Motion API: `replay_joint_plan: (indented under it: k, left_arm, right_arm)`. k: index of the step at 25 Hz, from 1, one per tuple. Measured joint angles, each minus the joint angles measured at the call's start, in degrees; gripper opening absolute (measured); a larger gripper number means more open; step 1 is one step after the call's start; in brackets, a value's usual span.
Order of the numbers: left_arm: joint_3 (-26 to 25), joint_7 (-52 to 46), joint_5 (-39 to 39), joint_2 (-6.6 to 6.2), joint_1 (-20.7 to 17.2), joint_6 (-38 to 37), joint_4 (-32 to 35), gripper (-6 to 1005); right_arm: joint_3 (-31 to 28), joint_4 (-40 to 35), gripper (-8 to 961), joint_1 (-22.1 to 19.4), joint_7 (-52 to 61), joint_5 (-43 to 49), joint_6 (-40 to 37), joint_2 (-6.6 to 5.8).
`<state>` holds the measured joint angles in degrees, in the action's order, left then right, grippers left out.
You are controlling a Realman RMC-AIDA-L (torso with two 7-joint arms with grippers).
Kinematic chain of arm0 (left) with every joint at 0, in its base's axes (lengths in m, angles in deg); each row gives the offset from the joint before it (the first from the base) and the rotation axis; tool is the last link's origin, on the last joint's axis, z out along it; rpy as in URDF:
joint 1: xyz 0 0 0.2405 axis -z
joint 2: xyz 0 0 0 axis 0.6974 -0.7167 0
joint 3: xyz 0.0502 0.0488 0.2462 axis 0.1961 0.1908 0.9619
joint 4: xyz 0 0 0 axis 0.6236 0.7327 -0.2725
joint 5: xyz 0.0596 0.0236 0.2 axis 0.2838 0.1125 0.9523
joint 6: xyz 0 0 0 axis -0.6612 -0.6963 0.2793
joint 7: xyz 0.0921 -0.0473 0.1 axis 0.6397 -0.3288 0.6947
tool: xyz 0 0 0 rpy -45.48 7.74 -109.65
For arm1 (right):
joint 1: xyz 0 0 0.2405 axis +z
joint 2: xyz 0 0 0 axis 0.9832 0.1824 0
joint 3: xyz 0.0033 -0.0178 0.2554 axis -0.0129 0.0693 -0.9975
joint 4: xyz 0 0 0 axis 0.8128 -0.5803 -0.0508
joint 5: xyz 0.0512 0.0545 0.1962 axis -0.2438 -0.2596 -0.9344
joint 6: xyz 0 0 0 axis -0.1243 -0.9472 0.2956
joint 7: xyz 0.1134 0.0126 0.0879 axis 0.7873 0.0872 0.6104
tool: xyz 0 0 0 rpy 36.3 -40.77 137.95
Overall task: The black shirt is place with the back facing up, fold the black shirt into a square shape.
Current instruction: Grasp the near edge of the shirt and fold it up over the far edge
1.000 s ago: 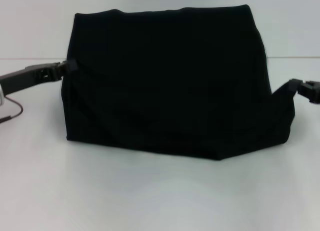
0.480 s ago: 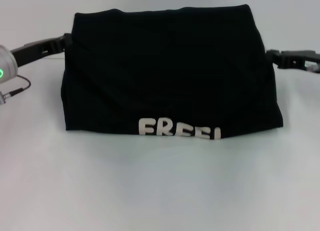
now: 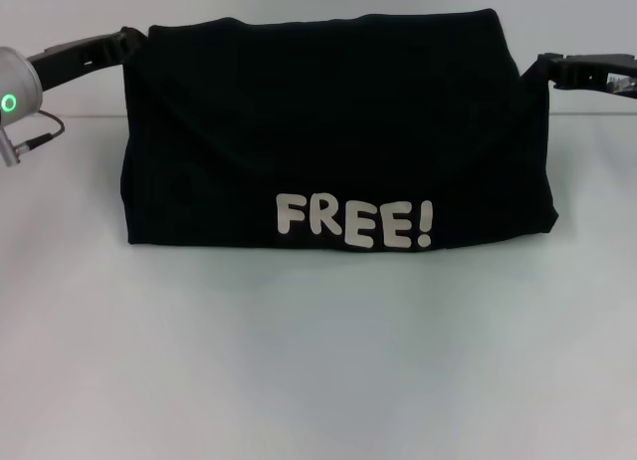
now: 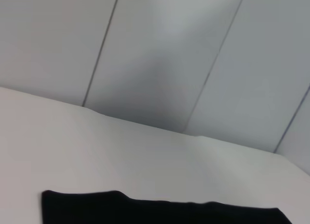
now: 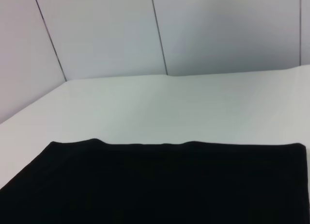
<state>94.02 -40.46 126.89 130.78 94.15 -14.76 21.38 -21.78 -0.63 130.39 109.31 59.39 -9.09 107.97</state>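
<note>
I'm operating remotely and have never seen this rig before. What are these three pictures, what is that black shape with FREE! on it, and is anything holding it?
The machine is a two-armed robot. The head view looks down from its head camera at a white table. The black shape is the black shirt, partly folded, with the white FREE! lettering showing near its front edge. The left gripper is at the shirt's left side and the right gripper at its right side; each seems to pinch the cloth, jaws closed on it. The other two pictures come from cameras on each wrist: both show only the shirt's edge, the table and the wall panels behind.
</note>
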Motion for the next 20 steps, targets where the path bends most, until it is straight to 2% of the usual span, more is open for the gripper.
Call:
replay_joint_plan:
  k: [8, 11, 14, 15, 16, 20]
  left_arm:
    - [0.1, 0.3, -2.6, -0.93, 0.7, 2.7, -0.7, 38]
    - [0.1, 1.4, -2.9, -0.90, 0.8, 3.6, -1.5, 39]
    - [0.1, 5.0, -4.8, -0.23, 0.7, 5.9, -3.7, 41]
    - [0.1, 9.1, -7.2, 0.46, 0.6, 8.6, -6.3, 41]
    - [0.1, 9.1, -7.2, 0.46, 0.6, 8.6, -6.3, 42]
    - [-0.1, 17.8, -12.0, 2.79, 0.5, 14.4, -10.5, 44]
  right_arm:
    - [0.2, 0.0, 148, 1.3, 2.2, 0.1, 0.2, -1.13]
    - [0.3, 0.5, 156, 1.6, 2.4, 0.0, 0.3, -1.29]
    - [0.3, 1.4, 164, 1.7, 2.2, 0.0, 1.4, -0.62]
    - [0.3, 2.4, 167, 1.7, 2.0, 0.0, 3.6, 0.07]
    - [0.3, 2.4, 170, 1.7, 2.0, 0.0, 3.6, 0.07]
    - [0.3, 3.8, 181, 1.8, 2.2, 0.0, 7.5, 1.61]
